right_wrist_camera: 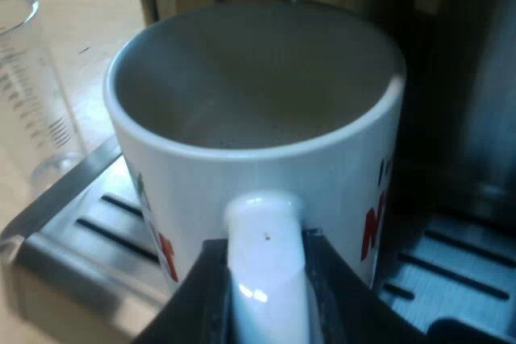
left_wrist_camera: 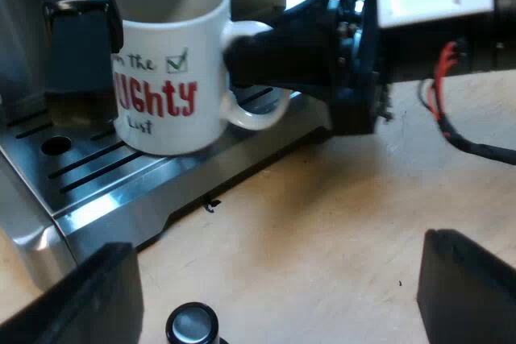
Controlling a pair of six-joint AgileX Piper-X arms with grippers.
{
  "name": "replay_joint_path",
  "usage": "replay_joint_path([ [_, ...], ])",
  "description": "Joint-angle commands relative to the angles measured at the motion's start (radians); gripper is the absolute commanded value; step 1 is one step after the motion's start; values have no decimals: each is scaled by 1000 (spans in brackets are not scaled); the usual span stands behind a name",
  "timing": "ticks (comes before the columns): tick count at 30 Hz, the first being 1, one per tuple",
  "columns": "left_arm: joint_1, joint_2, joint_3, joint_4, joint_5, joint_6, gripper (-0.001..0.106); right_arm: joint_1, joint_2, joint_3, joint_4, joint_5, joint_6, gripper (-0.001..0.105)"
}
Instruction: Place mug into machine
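The mug, white with red lettering, stands upright on the slotted metal drip tray of the espresso machine, beneath the machine's dark overhanging parts. Its handle points away from the machine, out over the tray's edge. I cannot tell whether the base rests fully on the tray. The inside of the mug looks empty.

The right gripper reaches in toward the machine at the height of the handle. In its own wrist view the right gripper has its jaws clamped on the mug's handle, one black finger on each side of the white loop.

The left gripper hangs over the wooden surface off the machine's front, with its jaws wide apart and holding nothing. Near it, a small round black knob with a shiny top sits on the surface.

A measuring glass stands upright on the surface just beside the machine's drip tray.
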Motion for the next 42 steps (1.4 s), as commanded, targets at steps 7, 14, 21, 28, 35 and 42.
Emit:
replay_joint_path([
  [7, -1, 0, -2, -10, 13, 5, 72, 2, 69, -119, -29, 55, -9, 0],
  [14, -1, 0, -2, -10, 13, 5, 72, 2, 97, -133, -27, 58, -9, 0],
  [21, -1, 0, -2, -10, 13, 5, 72, 2, 115, -133, -32, 58, -9, 0],
  [28, -1, 0, -2, -10, 13, 5, 72, 2, 115, -133, -49, 24, -9, 0],
  [35, -1, 0, -2, -10, 13, 5, 72, 2, 115, -133, -55, 24, -9, 1],
  [42, -1, 0, -2, -10, 13, -11, 72, 2, 115, -133, -63, 24, -9, 40],
])
